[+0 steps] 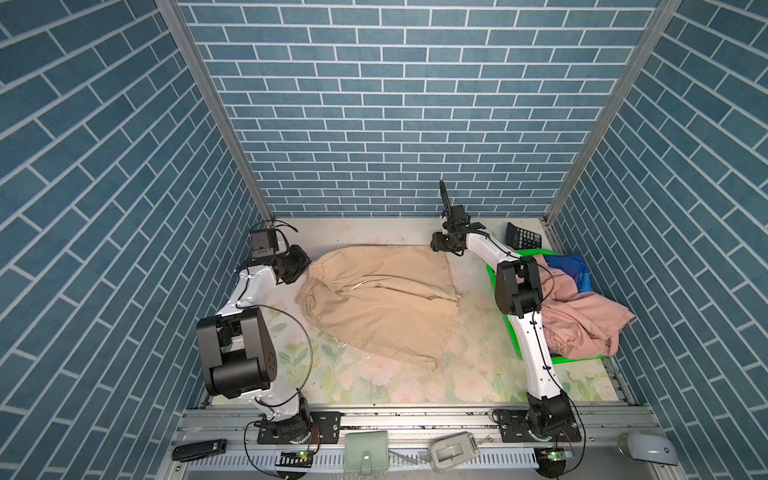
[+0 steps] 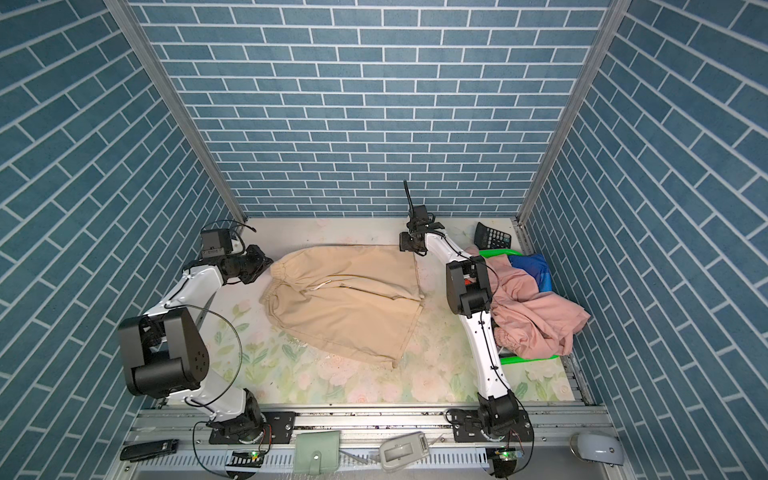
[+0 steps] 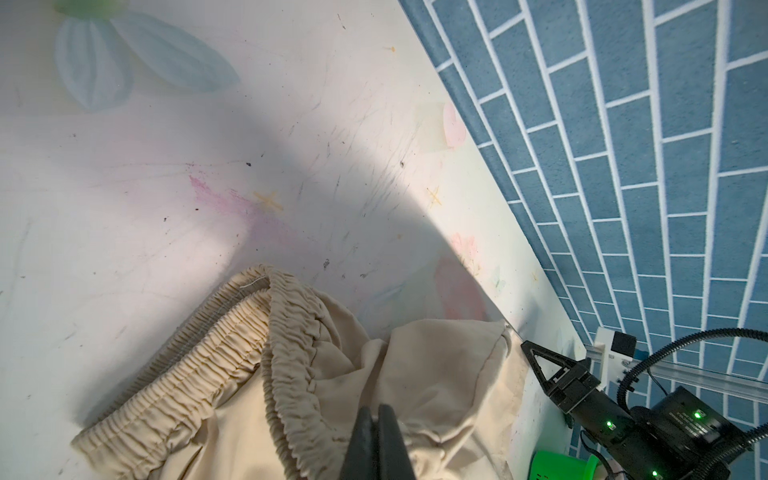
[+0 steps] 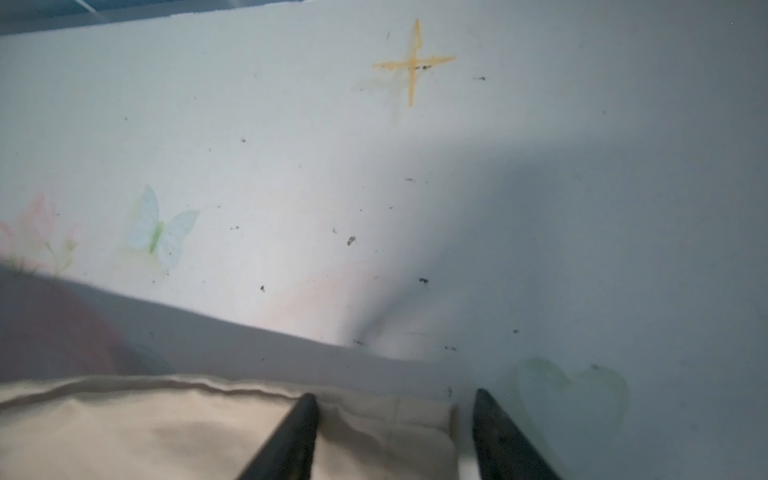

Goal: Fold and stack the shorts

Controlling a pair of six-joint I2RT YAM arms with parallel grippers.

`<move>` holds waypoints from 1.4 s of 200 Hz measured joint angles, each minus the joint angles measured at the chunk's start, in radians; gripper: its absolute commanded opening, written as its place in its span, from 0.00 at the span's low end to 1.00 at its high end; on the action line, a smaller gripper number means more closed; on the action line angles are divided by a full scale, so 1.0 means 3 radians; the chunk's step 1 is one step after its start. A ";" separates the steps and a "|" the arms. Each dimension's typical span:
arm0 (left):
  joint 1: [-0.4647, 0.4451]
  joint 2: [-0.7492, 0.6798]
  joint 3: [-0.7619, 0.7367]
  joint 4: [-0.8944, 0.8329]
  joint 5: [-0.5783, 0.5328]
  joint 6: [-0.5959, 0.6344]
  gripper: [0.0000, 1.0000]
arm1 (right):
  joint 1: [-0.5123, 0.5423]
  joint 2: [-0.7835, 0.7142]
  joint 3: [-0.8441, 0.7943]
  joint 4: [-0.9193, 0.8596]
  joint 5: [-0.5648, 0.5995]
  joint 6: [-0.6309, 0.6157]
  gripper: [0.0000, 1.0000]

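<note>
Beige shorts point(image 1: 374, 307) laid flat on the bench point(image 1: 415, 386), waistband pinched by the closed left hand point(image 3: 378, 415), right hand point(image 4: 395, 395) held part-open astride the hem corner, pink shorts point(image 1: 582, 324) heaped in the green basket point(image 1: 582, 358)

Matt beige cloth shorts point(image 1: 382, 307), green plastic basket point(image 1: 582, 358)

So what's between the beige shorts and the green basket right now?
Only bare floral tabletop, seen in both top views; the beige shorts and green basket lie apart.
</note>
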 measured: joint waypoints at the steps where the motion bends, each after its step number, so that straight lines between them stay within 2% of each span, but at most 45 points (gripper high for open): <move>1: -0.0001 0.0000 0.0000 0.0000 0.0000 0.0001 0.00 | 0.0000 0.0001 0.0001 0.0001 -0.0001 0.0005 0.34; 18: -0.0014 0.0003 0.0000 -0.0001 0.0000 0.0001 0.00 | -0.0004 0.0014 0.0013 -0.0023 -0.0014 0.0001 0.09; 27: -0.0020 0.0006 0.0001 -0.0004 0.0001 0.0001 0.00 | -0.0005 0.0017 0.0013 -0.0034 -0.0018 0.0015 0.00; 74: -0.0025 0.0086 0.0118 -0.0076 0.0027 -0.0013 0.00 | -0.0017 0.0013 0.0109 -0.0230 -0.0050 0.0066 0.00; 116: -0.0024 0.0315 0.1041 -0.0361 0.0062 0.0008 0.00 | -0.0120 -0.0102 0.0800 -0.0617 -0.0160 0.0071 0.00; 157: 0.0009 0.0367 0.1926 -0.0430 0.0142 0.0020 0.00 | -0.0364 -0.0643 0.1427 -0.0664 -0.0464 0.0219 0.00; 197: 0.0109 0.0645 0.2207 -0.0422 0.0421 -0.0014 0.00 | -0.0423 -0.1176 0.1474 -0.0615 -0.0813 0.0275 0.00; 220: 0.0182 0.0835 0.2125 -0.0455 0.0511 -0.0015 0.00 | -0.0365 -0.1542 0.0903 -0.0591 -0.0938 0.0322 0.00; 262: 0.0478 0.0971 0.1668 -0.0416 0.0593 -0.0076 0.00 | -0.0061 -0.2397 -0.1221 -0.0135 -0.0924 0.0401 0.00; 280: 0.0594 0.0971 0.1443 -0.0366 0.0595 -0.0117 0.00 | 0.0084 -0.2589 -0.1831 0.0041 -0.0919 0.0456 0.00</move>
